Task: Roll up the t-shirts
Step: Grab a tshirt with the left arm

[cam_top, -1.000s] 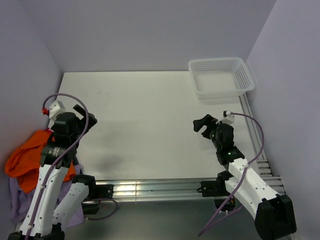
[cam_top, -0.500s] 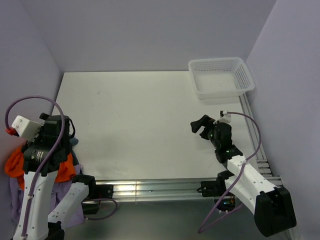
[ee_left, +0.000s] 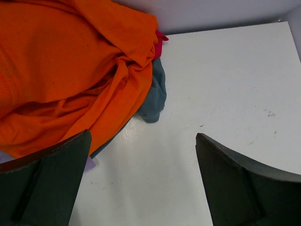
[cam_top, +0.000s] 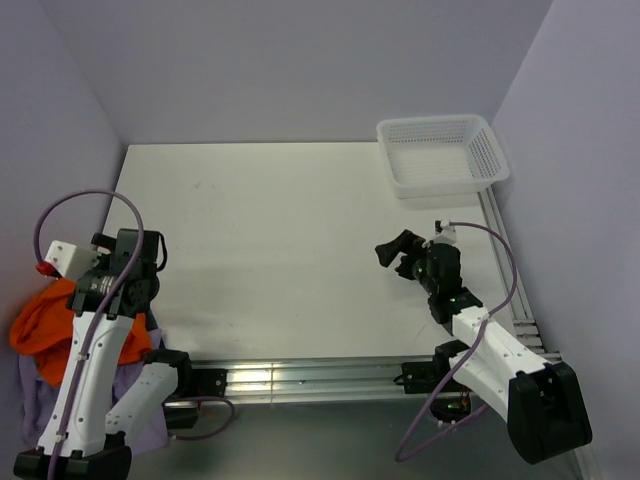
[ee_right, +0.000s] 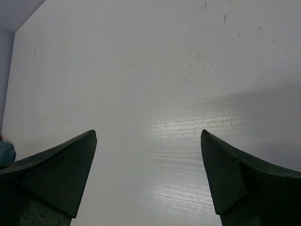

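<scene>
Moved: left gripper (ee_left: 143,141) has swung from over the tabletop (cam_top: 300,220) out to the shirt heap; right gripper (ee_right: 148,136) has crept slightly left.
Tabletop: white, flat, faintly scuffed.
T-shirts: crumpled heap at the near-left corner; bright orange fabric t-shirt (ee_left: 61,70) on top, grey-blue t-shirt (ee_left: 153,96) and red t-shirt (ee_left: 160,40) peeking out beneath, lavender t-shirt (cam_top: 30,400) lowest.
Basket: white perforated plastic basket (cam_top: 440,184), far-right corner.
Left gripper: spread wide just beside the heap, holding nothing.
Right gripper: spread wide over bare tabletop, holding nothing.
</scene>
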`<move>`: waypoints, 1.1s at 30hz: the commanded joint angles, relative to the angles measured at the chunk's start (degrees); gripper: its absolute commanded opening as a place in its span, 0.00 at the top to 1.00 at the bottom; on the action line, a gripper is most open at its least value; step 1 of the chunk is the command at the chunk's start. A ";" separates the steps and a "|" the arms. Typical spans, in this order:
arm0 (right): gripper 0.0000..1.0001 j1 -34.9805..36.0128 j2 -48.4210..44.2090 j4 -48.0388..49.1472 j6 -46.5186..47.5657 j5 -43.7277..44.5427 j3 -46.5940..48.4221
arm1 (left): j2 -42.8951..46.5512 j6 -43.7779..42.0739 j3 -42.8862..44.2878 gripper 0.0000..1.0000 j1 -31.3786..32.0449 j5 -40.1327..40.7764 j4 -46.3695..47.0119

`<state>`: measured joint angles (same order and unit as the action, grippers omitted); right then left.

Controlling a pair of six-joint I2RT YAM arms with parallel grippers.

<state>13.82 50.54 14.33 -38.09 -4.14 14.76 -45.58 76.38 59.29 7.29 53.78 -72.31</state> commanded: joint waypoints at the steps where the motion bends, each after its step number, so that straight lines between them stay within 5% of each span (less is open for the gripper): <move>1: 0.02 -0.20 0.52 3.08 -0.23 -0.78 0.79 | 2.08 1.06 -3.82 0.00 -2.10 -0.95 6.65; 7: 0.02 -0.20 0.96 3.42 -0.50 -1.57 0.62 | -3.63 -8.43 -12.17 0.11 -20.17 -14.02 17.71; 10: 0.03 -0.20 1.92 3.60 -0.76 -2.45 0.88 | -7.76 -2.84 -9.99 0.13 -21.79 -13.44 12.83; 15: 0.03 -0.11 3.33 3.87 -0.85 -3.06 1.23 | -13.28 -4.92 -11.30 0.17 -24.42 -20.45 17.12; 24: 0.04 -0.20 5.00 4.13 -0.67 -3.85 1.67 | -18.23 -8.44 -12.52 0.24 -34.27 -20.82 20.36; 26: 0.04 -0.20 5.35 4.04 -0.50 -3.94 1.85 | -17.26 -6.34 -13.93 0.39 -34.80 -21.26 20.37; 27: 0.05 -0.20 5.53 3.78 -0.50 -3.86 2.11 | -17.09 -6.42 -14.37 0.61 -35.15 -22.13 21.59; 30: 0.05 -0.20 4.57 3.16 -0.50 -3.07 1.85 | -16.56 -7.20 -14.90 0.81 -35.77 -25.21 21.95; 31: 0.05 -0.20 4.13 3.34 -0.32 -3.07 1.67 | -15.95 -8.86 -14.12 0.98 -35.77 -26.95 22.30; 33: 0.05 -0.11 2.98 3.86 -0.41 -2.72 1.06 | -11.65 -13.77 -14.55 1.00 -35.15 -32.30 26.41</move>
<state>13.82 55.33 15.88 -38.57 -7.18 14.79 -62.43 67.75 44.34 -28.10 28.34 -51.09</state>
